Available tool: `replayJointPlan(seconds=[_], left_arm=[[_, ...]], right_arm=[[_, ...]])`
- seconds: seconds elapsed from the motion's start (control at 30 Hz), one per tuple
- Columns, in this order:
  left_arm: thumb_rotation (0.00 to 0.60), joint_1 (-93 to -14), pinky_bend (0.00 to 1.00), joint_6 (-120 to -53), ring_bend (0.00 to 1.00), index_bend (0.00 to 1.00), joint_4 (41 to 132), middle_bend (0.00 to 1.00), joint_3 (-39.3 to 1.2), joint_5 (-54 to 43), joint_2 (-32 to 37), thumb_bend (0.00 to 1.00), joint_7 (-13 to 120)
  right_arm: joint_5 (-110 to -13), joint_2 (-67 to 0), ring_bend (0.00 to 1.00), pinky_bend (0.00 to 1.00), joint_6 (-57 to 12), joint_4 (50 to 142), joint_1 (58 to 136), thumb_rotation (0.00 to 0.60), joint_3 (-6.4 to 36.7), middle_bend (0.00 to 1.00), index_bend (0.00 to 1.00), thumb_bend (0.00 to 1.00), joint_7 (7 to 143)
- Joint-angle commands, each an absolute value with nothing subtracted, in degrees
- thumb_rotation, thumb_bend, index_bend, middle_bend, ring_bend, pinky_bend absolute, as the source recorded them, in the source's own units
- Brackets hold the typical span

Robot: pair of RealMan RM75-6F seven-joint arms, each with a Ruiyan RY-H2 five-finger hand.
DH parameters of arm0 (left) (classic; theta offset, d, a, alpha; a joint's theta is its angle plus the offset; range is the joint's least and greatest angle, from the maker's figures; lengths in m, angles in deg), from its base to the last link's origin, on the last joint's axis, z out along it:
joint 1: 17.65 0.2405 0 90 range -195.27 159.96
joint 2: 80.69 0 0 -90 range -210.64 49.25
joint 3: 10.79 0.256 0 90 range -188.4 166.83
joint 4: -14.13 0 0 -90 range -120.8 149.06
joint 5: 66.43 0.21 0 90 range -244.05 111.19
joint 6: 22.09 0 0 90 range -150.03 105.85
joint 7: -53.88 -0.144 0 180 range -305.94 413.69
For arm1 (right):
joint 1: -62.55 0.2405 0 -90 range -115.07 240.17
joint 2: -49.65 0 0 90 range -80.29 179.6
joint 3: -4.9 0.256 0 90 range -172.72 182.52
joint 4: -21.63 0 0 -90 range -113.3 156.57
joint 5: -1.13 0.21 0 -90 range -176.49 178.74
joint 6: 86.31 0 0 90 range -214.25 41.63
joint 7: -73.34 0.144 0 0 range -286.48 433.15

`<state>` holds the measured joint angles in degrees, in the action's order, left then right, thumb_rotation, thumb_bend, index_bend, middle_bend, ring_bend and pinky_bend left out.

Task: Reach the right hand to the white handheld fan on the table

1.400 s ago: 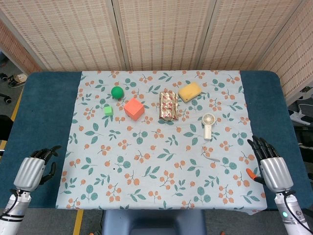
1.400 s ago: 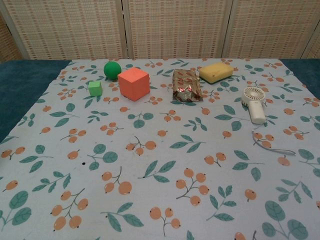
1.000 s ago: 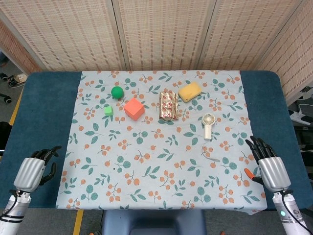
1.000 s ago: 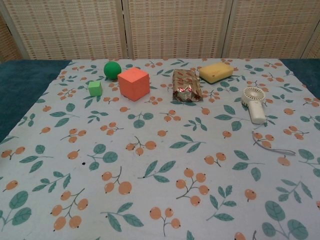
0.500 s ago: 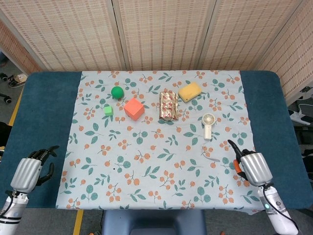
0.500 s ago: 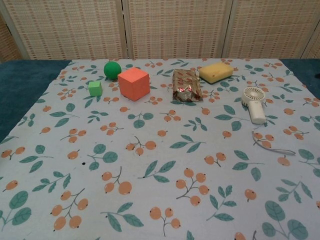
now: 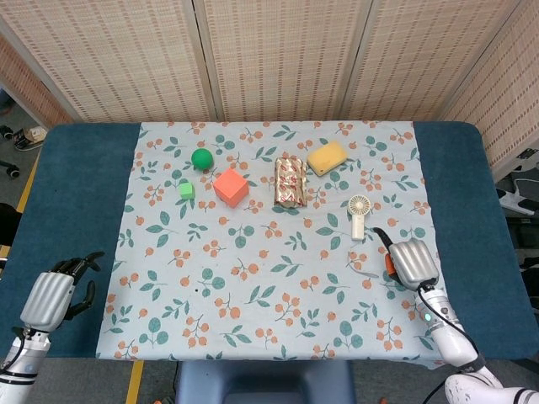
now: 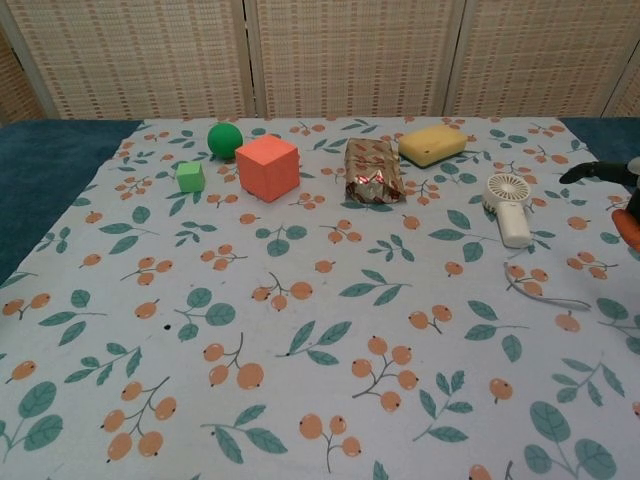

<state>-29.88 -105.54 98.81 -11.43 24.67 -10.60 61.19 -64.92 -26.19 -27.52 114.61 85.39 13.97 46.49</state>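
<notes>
The white handheld fan (image 7: 359,215) lies on the floral cloth right of centre, round head away from me, handle toward me; the chest view shows the fan (image 8: 509,208) too. A thin cord (image 7: 362,268) trails from it toward me. My right hand (image 7: 412,263) hovers over the cloth's right part, just right of and nearer to me than the fan, apart from it, holding nothing. In the chest view only the fingertips (image 8: 592,171) of the right hand show at the right edge. My left hand (image 7: 52,295) hovers over the table's near left, empty, fingers apart.
A yellow sponge (image 7: 327,157), a shiny wrapped packet (image 7: 290,181), an orange cube (image 7: 230,187), a small green cube (image 7: 187,190) and a green ball (image 7: 201,158) lie across the far half of the cloth. The blue table (image 7: 80,194) borders the cloth on both sides.
My right hand has moved from the near right edge forward and to the left, closing toward the fan. The left hand and all objects have stayed in place.
</notes>
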Motion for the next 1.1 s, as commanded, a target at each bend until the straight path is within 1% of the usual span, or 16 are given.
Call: replayJointPlan(seconds=[0.03,0.23,0.43,0.7,0.93,1.1], left_arm=[[0.600,-30.0,0.37,-105.3,0.31,0.19,98.8,0.38,-11.5,24.6,-10.6,0.61,61.3],[0.600,-29.8,0.37,-105.4,0.31,0.19,98.8,0.39,-11.4,24.8,-10.7,0.61,61.9],[0.600,-29.8,0.37,-105.4,0.32,0.19,98.7,0.40,-11.3,24.9,-10.9,0.61,62.4],[0.600,-29.8,0.37,-105.1,0.32,0.19,98.8,0.40,-11.3,24.8,-10.8,0.61,62.5],[0.600,-29.8,0.37,-104.9,0.32,0.19,98.9,0.40,-11.3,24.8,-10.9,0.61,62.4],[0.600,-29.9,0.37,-104.7,0.32,0.19,98.9,0.40,-11.2,24.8,-10.9,0.61,62.3]], right_arm=[[-58.0,-28.6,0.73,0.85,-30.5,114.4,88.8,0.600,15.1,0.87,0.10,0.69,41.3],[-52.0,-31.7,0.73,0.85,-31.4,111.7,91.5,0.600,14.7,0.87,0.10,0.68,38.6],[-49.7,-33.5,0.73,0.85,-30.7,109.2,92.8,0.600,14.2,0.87,0.09,0.69,38.2],[-49.0,-34.5,0.73,0.85,-29.1,106.9,93.6,0.600,14.0,0.87,0.09,0.69,38.8],[-47.1,-35.0,0.73,0.85,-30.4,105.3,94.3,0.600,13.5,0.87,0.09,0.69,39.8],[-47.9,-36.3,0.73,0.85,-30.2,103.6,94.7,0.600,12.9,0.87,0.09,0.69,40.4]])
